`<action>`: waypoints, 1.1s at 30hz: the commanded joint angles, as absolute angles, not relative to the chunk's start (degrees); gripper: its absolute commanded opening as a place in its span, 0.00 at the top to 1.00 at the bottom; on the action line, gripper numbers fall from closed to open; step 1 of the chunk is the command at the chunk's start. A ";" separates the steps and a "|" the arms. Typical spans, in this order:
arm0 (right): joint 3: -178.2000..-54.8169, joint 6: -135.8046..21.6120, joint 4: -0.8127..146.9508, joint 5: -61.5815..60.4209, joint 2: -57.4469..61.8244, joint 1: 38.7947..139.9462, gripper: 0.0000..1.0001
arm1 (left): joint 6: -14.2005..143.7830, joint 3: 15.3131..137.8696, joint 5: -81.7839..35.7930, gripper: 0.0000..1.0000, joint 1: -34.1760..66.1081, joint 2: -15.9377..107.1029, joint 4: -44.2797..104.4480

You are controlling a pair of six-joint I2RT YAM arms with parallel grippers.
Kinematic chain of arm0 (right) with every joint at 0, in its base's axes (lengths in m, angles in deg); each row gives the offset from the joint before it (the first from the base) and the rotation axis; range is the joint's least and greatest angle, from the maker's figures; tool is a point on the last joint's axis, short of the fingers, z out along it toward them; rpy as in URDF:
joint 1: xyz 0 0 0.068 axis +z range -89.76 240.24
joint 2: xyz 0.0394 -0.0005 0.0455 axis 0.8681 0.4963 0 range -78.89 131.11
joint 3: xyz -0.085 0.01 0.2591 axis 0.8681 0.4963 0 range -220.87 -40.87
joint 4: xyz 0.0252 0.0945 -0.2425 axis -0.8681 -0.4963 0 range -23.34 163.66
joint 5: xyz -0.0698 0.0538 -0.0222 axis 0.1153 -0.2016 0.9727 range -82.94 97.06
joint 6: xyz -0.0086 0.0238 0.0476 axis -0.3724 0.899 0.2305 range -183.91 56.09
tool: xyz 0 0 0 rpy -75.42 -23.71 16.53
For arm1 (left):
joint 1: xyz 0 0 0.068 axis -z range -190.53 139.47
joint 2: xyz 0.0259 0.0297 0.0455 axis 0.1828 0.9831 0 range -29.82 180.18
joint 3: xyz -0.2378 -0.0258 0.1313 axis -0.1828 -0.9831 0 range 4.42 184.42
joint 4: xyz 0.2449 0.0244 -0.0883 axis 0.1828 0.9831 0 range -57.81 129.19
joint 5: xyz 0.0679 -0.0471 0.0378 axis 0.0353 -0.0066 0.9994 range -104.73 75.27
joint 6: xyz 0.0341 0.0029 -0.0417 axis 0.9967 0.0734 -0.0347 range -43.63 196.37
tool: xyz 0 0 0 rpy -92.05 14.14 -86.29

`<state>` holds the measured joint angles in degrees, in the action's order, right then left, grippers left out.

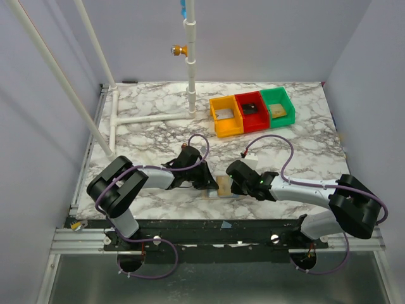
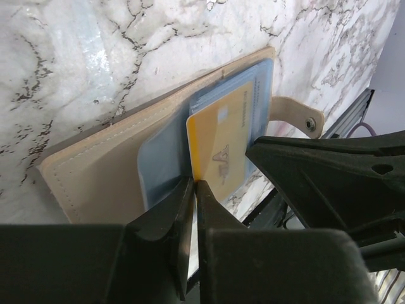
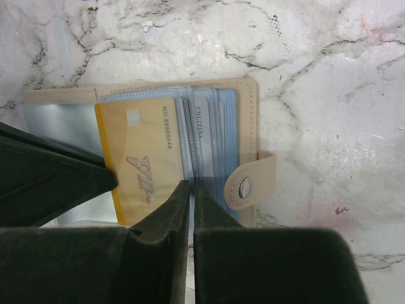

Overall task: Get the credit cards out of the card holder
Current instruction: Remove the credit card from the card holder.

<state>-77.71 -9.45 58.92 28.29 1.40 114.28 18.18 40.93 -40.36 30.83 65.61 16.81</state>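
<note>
The card holder [image 3: 247, 101] lies open on the marble near the front edge, with a beige cover [image 2: 95, 177], a stack of blue-grey plastic sleeves [image 3: 212, 126] and a snap strap [image 3: 253, 180]. A gold card [image 3: 145, 158] marked VIP sticks partway out of a sleeve towards the left. My left gripper [image 2: 194, 185] is shut on that card's left edge [image 2: 221, 152]. My right gripper [image 3: 191, 185] is shut on the right edge of a sleeve, beside the strap. From above, both grippers [image 1: 212, 183] [image 1: 234, 183] meet over the holder [image 1: 224, 185] and hide most of it.
A yellow bin [image 1: 226, 115], a red bin [image 1: 252, 111] and a green bin [image 1: 278, 104] stand in a row at the back right. A white pipe frame [image 1: 152, 118] rises at the back left. The table's front edge runs just in front of the holder.
</note>
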 commanded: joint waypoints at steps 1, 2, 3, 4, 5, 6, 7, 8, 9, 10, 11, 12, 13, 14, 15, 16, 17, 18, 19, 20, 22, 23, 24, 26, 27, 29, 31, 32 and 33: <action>-74.85 -9.44 53.01 29.39 5.35 114.32 0.94 | 16.92 40.90 -42.89 0.96 31.05 66.22 12.83; -74.75 -9.50 53.01 29.39 5.31 114.30 0.94 | 16.72 40.82 -43.17 0.99 31.06 66.24 12.42; -74.80 -9.48 53.01 29.38 5.31 114.35 0.94 | 16.62 40.81 -43.33 1.00 31.05 66.10 12.11; -74.79 -9.44 53.01 29.54 5.36 114.30 0.94 | 16.53 40.79 -43.50 1.00 31.04 66.15 12.06; -74.73 -9.31 53.01 29.50 5.38 114.30 0.94 | 16.43 40.66 -43.49 1.00 31.04 66.00 12.06; -74.73 -9.25 52.92 29.62 5.35 114.32 0.94 | 16.28 40.51 -43.53 1.00 31.06 65.81 12.06; -74.74 -9.07 52.84 29.67 5.31 114.35 0.94 | 16.25 40.47 -43.29 1.00 31.04 65.64 12.21; -74.63 -8.91 52.70 29.82 5.38 114.31 0.94 | 16.32 40.41 -43.05 1.00 30.92 65.51 12.76; -74.62 -8.82 52.57 29.88 5.31 114.30 0.94 | 16.34 40.25 -42.95 1.00 30.80 65.27 12.93; -74.56 -8.60 52.49 29.97 5.24 114.34 0.94 | 16.34 40.07 -42.86 1.00 30.71 65.14 12.94; -74.57 -8.28 52.40 30.08 5.13 114.30 0.94 | 16.34 39.90 -42.71 1.00 30.52 65.01 13.13; -74.49 -8.22 52.31 30.20 5.01 114.32 0.94 | 16.49 39.76 -42.68 1.00 30.35 64.87 13.43; -74.38 -8.19 52.26 30.20 4.92 114.34 0.94 | 16.52 39.66 -42.53 1.00 30.08 64.70 13.63; -74.38 -8.04 52.15 30.33 4.83 114.32 0.94 | 16.60 39.33 -42.39 1.00 29.84 64.48 13.80; -74.39 -7.94 52.05 30.39 4.82 114.33 0.94 | 16.69 39.07 -42.36 1.00 29.64 64.22 13.95; -74.28 -7.92 52.04 30.43 4.75 114.31 0.94 | 16.91 38.91 -42.17 1.00 29.51 63.80 14.20; -74.32 -7.92 52.09 30.41 4.71 114.30 0.94 | 17.23 38.80 -42.01 1.00 29.37 63.65 14.63; -74.31 -7.84 52.04 30.43 4.73 114.30 0.94 | 17.46 38.76 -41.75 1.00 29.27 63.35 15.05; -74.34 -7.84 52.04 30.43 4.76 114.30 0.94 | 17.69 38.83 -41.63 1.00 29.08 63.12 15.57; -74.31 -7.84 52.04 30.44 4.77 114.30 0.94 | 17.98 38.83 -41.42 1.00 28.96 62.98 15.98; -74.34 -7.76 52.04 30.42 4.73 114.30 0.94 | 18.19 38.74 -41.19 1.00 28.68 62.89 16.54; -74.29 -7.74 52.04 30.46 4.61 114.30 0.94 | 18.27 38.79 -41.17 1.00 28.59 62.85 16.62; -74.36 -7.75 52.04 30.50 4.64 114.25 0.94 | 18.34 38.70 -41.19 1.00 28.49 62.89 16.72; -74.20 -7.75 52.04 30.47 4.66 114.30 0.94 | 18.45 38.84 -41.11 1.00 28.49 63.03 17.21; -74.23 -7.62 52.04 30.47 4.68 114.30 0.94 | 18.62 38.94 -40.95 1.00 28.42 63.11 17.77; -74.24 -7.66 52.04 30.38 4.65 114.31 0.94 | 18.89 38.75 -40.88 1.00 28.40 63.08 17.78; -74.19 -7.66 52.07 30.43 4.65 114.32 0.94 | 19.04 38.71 -40.67 1.00 28.36 62.93 18.09; -74.26 -7.61 52.03 30.40 4.60 114.30 0.94 | 19.14 38.64 -40.61 1.00 28.27 62.83 18.21; -74.12 -7.64 52.04 30.40 4.51 114.34 0.94 | 19.15 38.54 -40.45 1.00 28.14 62.59 18.42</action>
<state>-77.69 -7.90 58.73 28.93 1.29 114.28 17.63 39.19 -41.19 28.78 64.35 17.14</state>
